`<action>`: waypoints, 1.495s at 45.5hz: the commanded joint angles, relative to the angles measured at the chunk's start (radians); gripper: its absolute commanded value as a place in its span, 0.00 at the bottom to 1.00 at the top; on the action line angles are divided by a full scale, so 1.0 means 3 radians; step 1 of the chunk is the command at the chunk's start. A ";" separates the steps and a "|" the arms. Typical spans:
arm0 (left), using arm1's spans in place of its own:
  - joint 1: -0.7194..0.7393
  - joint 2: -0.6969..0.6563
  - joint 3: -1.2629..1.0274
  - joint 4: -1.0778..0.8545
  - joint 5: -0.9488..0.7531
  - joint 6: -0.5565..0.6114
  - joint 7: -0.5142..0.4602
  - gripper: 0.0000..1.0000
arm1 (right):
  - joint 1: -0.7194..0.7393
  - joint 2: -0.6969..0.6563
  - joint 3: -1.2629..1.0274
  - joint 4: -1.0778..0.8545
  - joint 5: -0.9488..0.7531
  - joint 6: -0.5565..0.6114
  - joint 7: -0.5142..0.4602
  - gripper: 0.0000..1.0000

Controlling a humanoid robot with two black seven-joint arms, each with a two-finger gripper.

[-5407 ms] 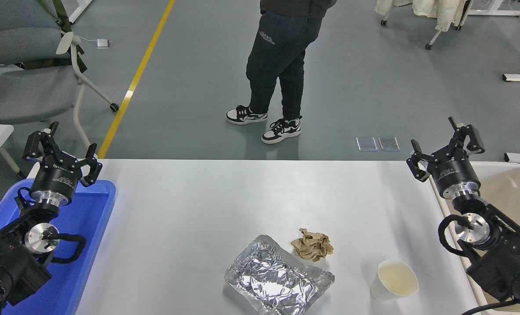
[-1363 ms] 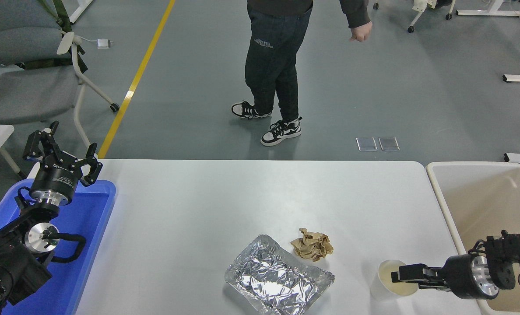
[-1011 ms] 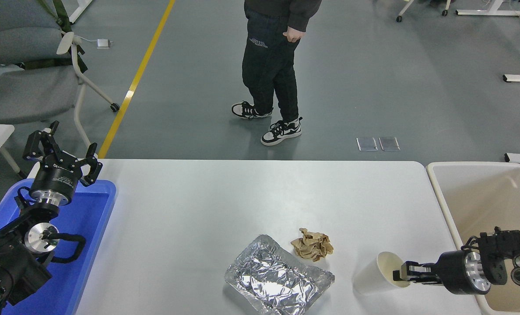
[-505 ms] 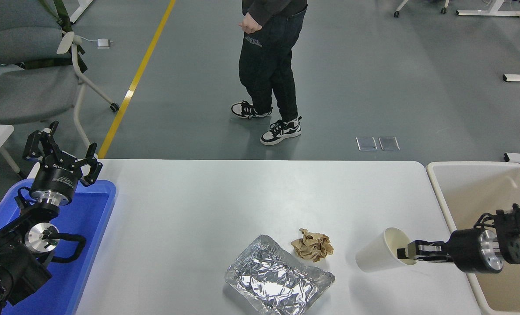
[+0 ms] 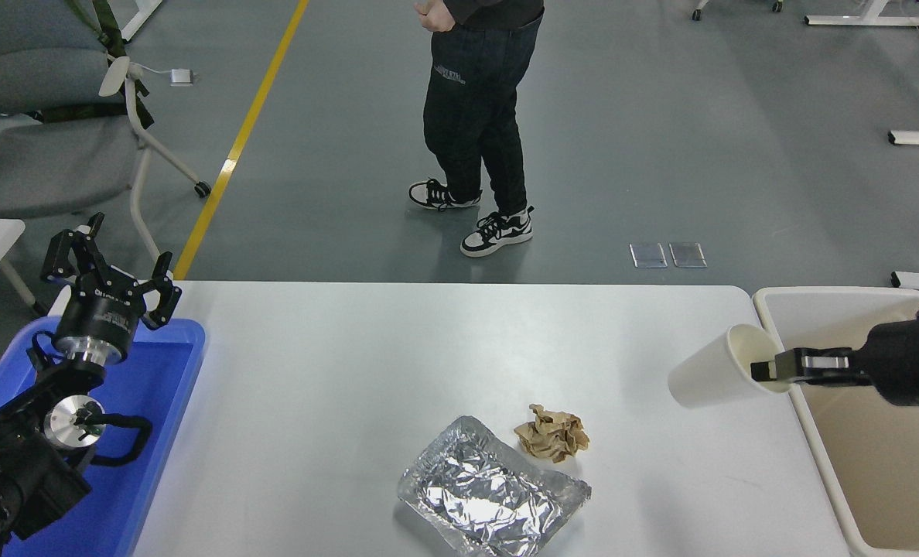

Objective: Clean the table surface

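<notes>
The white desk (image 5: pixel 367 363) fills the lower frame, foil bag (image 5: pixel 493 499) and crumpled paper (image 5: pixel 551 433) on it. At its right edge the right gripper (image 5: pixel 769 367) pinches a tipped paper cup (image 5: pixel 715 377) by the rim, beside the beige tub (image 5: pixel 877 464); that thin hold might slip and drop the cup short. The left gripper (image 5: pixel 107 267) is parked, fingers apart.

Cut off and hidden parts

The standing person in dark trousers (image 5: pixel 475 116) is cut off above the waist by the top edge. The black right arm (image 5: pixel 912 362) and beige plastic tub (image 5: pixel 877 464) run off the right edge; one gripper finger is hidden inside the white paper cup (image 5: pixel 719 367).
</notes>
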 commanded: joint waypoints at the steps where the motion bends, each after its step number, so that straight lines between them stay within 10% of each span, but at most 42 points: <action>1: 0.0000 0.0000 0.0000 0.0002 0.0002 -0.0002 0.0000 1.00 | 0.0263 -0.0227 0.0010 0.0070 0.0192 0.0233 0.0009 0.00; 35: 0.0000 0.0000 0.0000 0.0002 -0.0003 0.0003 0.0000 1.00 | -0.0227 -0.0232 -0.0148 -0.1622 0.0274 -0.0314 0.0459 0.00; 68: 0.0000 0.0000 0.0000 -0.0003 -0.0003 0.0003 0.0000 1.00 | -0.1179 0.1117 -0.0138 -0.3937 0.0959 -0.0851 0.0653 0.00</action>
